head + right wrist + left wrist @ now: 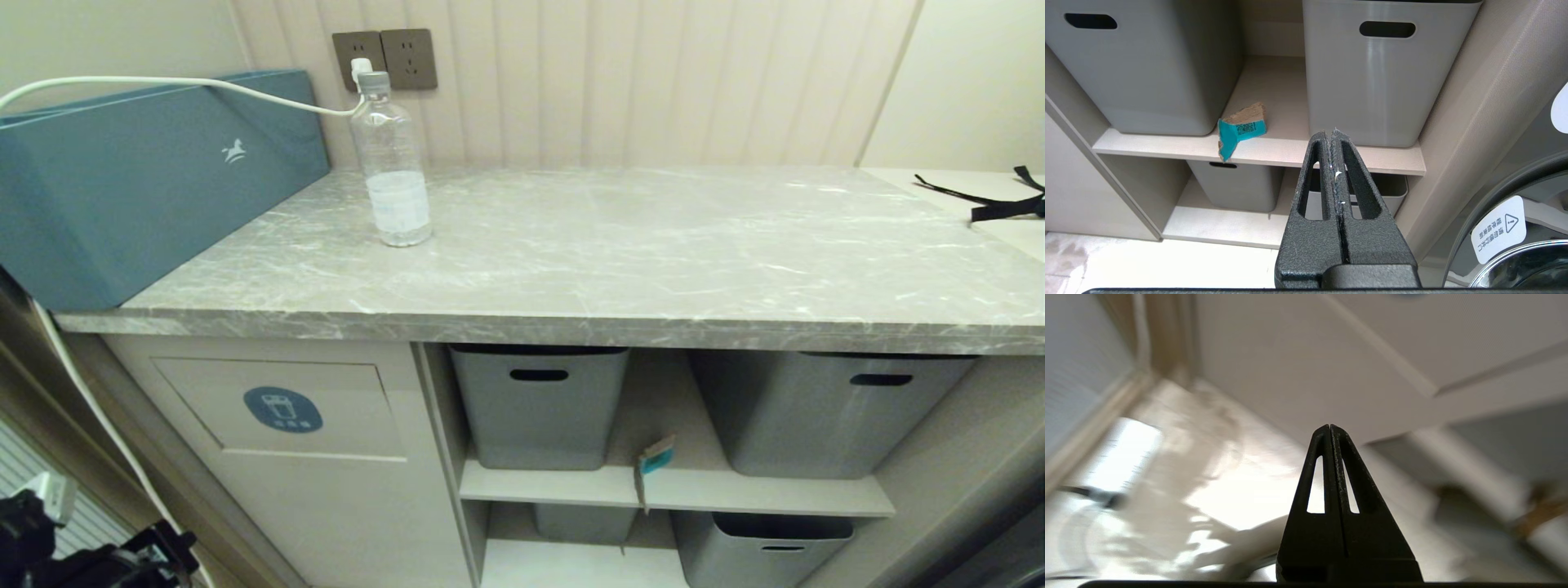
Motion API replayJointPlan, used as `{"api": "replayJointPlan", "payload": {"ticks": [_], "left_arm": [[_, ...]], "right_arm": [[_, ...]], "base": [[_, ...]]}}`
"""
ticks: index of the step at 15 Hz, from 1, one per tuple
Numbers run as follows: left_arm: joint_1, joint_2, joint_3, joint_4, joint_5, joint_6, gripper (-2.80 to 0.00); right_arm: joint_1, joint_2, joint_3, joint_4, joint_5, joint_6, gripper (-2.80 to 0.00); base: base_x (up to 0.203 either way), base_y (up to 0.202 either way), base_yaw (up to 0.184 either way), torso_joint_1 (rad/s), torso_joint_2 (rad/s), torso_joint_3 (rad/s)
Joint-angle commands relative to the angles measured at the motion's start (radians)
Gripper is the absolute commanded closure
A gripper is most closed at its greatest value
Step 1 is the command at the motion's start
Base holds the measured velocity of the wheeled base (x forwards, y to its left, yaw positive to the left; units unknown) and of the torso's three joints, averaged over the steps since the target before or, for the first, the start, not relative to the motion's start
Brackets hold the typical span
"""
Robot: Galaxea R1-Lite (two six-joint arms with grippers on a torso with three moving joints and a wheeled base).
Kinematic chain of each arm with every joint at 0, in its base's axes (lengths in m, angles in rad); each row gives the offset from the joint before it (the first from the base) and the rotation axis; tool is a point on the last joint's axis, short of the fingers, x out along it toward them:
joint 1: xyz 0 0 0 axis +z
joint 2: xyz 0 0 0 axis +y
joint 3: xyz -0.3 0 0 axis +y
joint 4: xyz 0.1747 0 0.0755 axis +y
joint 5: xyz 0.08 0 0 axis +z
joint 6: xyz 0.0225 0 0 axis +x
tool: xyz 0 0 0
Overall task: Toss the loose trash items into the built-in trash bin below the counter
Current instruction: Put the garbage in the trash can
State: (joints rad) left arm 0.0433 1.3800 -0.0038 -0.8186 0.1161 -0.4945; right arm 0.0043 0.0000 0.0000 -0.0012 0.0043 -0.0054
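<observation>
Left gripper [1329, 426] is pressed together on nothing, low beside the trash bin flap [277, 408]; water bottle [392, 163] stands on the surface [653, 245] above it.

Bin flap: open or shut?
Shut: the flap sits flush in the cabinet front, sticker facing out.

The place looks like a home utility or laundry corner: a long grey marble-veined stone counter [620, 269] over beige cabinets, grey plastic storage tubs with slot handles [539, 404] on open shelves, brown wall sockets [385, 59], and a round glass-doored washing machine [1515, 241] beside them.
</observation>
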Motion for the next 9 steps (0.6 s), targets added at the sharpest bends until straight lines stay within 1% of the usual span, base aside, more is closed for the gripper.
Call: {"api": "replayJointPlan", "payload": {"ticks": [1,3,4,6,7,9], "left_arm": [[0.006,-0.135,0.003,0.037,0.0,0.189,0.0],[0.005,-0.232,0.001,0.04,-0.018,0.338,0.0],[0.005,-0.281,0.001,0.041,-0.047,0.404,0.0],[0.007,-0.367,-0.001,0.041,-0.14,0.542,0.0],[0.007,-0.393,-0.003,0.043,-0.17,0.585,0.0],[0.008,-0.469,-0.006,0.065,-0.236,0.629,0.0]], "right_arm": [[0.0,-0.002,0.0,0.0,0.0,-0.001,0.0],[0.001,-0.002,0.0,0.0,0.0,-0.001,0.0],[0.0,-0.001,0.0,0.0,0.0,-0.001,0.0],[0.001,-0.001,0.0,0.0,-0.001,-0.001,0.0],[0.0,-0.001,0.0,0.0,0.0,-0.001,0.0],[0.002,0.0,0.0,0.0,0.0,-0.001,0.0]], "base": [[0.0,0.0,0.0,0.0,0.0,0.0],[0.0,0.0,0.0,0.0,0.0,0.0],[0.0,0.0,0.0,0.0,0.0,0.0],[0.0,0.0,0.0,0.0,0.0,0.0],[0.0,0.0,0.0,0.0,0.0,0.0],[0.0,0.0,0.0,0.0,0.0,0.0]]}}
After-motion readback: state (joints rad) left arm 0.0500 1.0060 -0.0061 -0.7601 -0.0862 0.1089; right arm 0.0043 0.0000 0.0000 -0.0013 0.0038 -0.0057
